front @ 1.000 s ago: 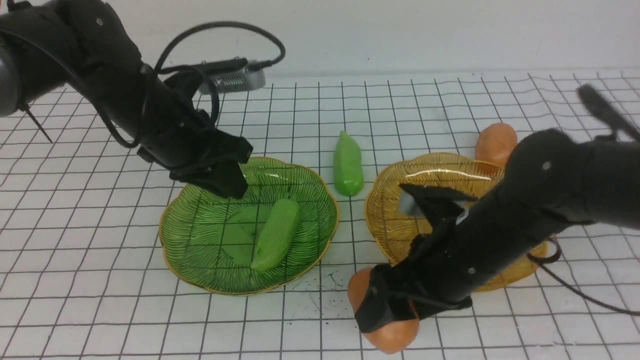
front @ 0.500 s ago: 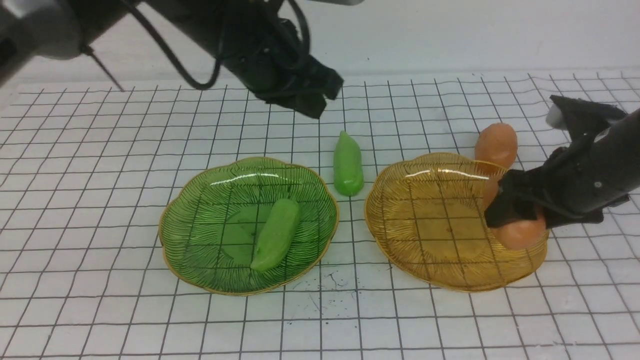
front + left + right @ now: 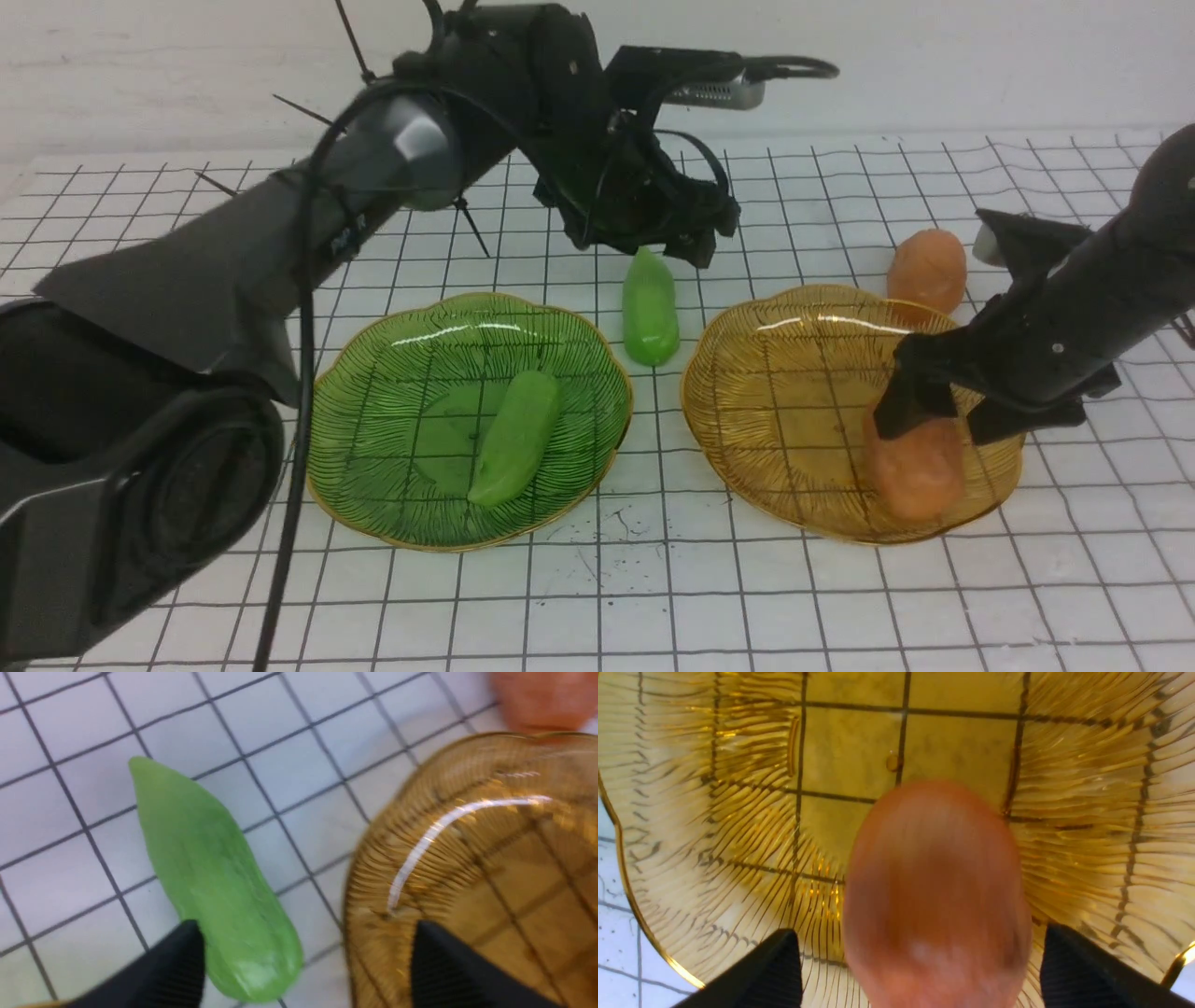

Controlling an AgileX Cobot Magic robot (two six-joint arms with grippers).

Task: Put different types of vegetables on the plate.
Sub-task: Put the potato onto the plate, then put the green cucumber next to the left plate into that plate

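Your stock, counted:
- Vegetables, four. Two are green: blunt green vegetable (image 3: 516, 437), pointed green vegetable (image 3: 650, 308). Two are orange-brown: near potato (image 3: 915, 471), far potato (image 3: 926, 269).
- Plates, two: green plate (image 3: 373, 411), amber plate (image 3: 775, 392).
- Tools, two: left tool (image 3: 306, 933), right tool (image 3: 938, 429).
- Counter (image 3: 840, 597), gridded, one.

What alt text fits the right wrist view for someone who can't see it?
An orange-brown potato, blurred, lies in the amber plate between the open fingertips of the right gripper, neither clearly touching it. White gridded table shows past the plate's rim.
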